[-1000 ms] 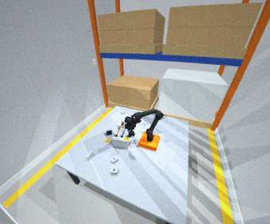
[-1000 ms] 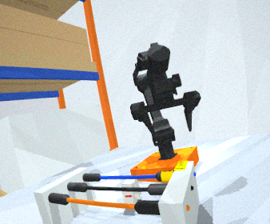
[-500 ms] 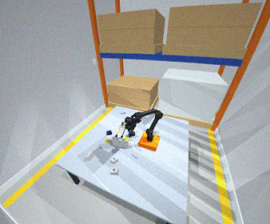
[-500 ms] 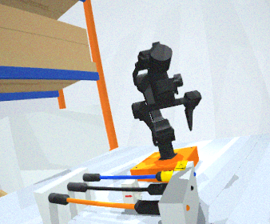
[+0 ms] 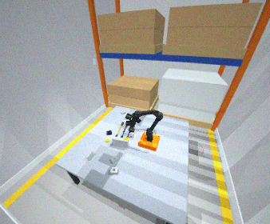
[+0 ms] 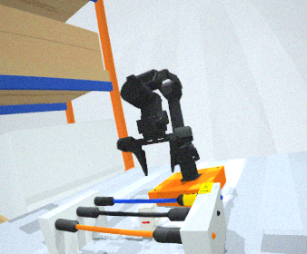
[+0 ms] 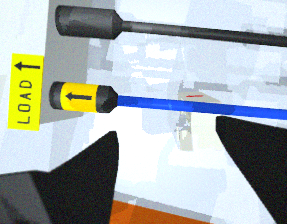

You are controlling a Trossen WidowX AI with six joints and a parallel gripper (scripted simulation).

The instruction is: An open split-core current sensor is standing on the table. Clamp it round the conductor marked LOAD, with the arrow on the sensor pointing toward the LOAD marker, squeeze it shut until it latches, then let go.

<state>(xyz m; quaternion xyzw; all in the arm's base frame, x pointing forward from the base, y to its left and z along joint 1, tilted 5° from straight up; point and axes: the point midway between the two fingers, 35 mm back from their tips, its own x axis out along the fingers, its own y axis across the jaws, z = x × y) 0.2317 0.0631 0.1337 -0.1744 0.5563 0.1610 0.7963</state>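
Observation:
The LOAD marker (image 6: 205,187) (image 7: 25,92) is a yellow label on one end support. The blue conductor (image 6: 139,200) (image 7: 204,106) runs from that end, with a yellow arrow band (image 7: 78,97) on its black boot. A pale block with a red arrow, apparently the sensor (image 6: 146,217) (image 7: 204,131), stands low beyond the conductors. In the exterior view its arrow points toward the LOAD end; its jaws cannot be made out. My gripper (image 6: 160,173) (image 7: 166,130) is partly open and empty, pointing down above and beside the blue conductor. In the wrist view the sensor lies beneath, nearer the right finger.
Black (image 6: 134,213) (image 7: 204,36) and orange (image 6: 116,230) conductors run parallel to the blue one, between white end supports (image 6: 203,222). The arm stands on an orange base (image 5: 149,145) (image 6: 166,186). A dark block (image 5: 109,132), a yellow disc (image 5: 107,140) and a white block (image 5: 113,170) lie around.

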